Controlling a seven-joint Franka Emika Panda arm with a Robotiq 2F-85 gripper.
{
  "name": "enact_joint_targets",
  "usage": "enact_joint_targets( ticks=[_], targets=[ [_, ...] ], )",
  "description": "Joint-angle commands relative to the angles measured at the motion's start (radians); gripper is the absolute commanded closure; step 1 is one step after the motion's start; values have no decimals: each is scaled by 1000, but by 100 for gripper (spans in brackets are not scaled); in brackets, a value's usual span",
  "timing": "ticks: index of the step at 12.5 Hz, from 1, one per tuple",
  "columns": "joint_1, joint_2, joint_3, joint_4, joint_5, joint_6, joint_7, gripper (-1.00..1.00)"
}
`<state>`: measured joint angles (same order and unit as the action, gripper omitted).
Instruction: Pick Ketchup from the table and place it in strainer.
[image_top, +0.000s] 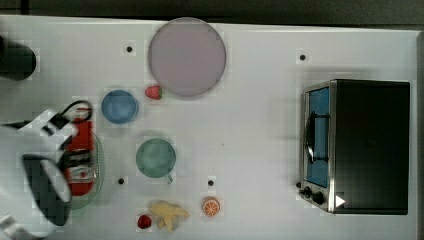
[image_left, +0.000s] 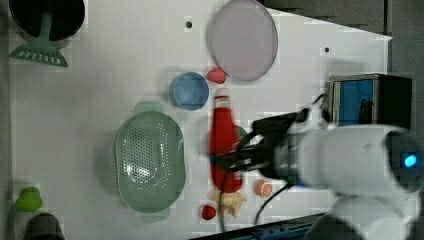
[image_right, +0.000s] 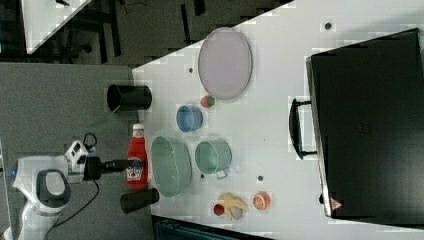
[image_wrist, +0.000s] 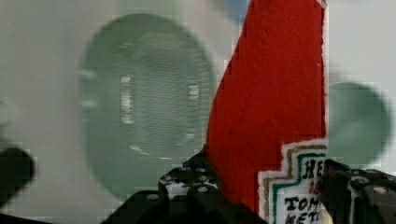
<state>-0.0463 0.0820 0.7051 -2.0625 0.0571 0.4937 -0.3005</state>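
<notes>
The gripper (image_wrist: 261, 196) is clamped on the Ketchup (image_wrist: 275, 93), lifted for carrying. The strainer (image_wrist: 144, 100) lies below, just aside, awaiting the drop.

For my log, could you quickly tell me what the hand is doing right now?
Hand: closed on the Ketchup, held in the air near the strainer.

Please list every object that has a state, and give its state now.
Ketchup bottle: held in the air, above the table.
Gripper: shut on the bottle.
Strainer: empty, on the table.
Green mug: upright, looks empty.
Blue bowl: upright, looks empty.
Toaster oven: door closed.
</notes>
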Motion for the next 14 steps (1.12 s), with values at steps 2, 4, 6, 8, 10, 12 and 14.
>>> enact_joint_targets(
  ticks=[2,4,6,8,10,12,14],
  targets=[
    [23,82,74,-45,-11,189,314,-20],
    [41,143,80,-84,-73,304,353,-20],
    [42,204,77,-124,-127,402,365,-20],
    [43,260,72,-152,-141,466,370,-50],
    [43,291,69,-155,-141,516,371,-94],
    [37,271,70,-145,-141,528,373,-100],
    [0,205,69,-136,-139,525,392,-100]
  ],
)
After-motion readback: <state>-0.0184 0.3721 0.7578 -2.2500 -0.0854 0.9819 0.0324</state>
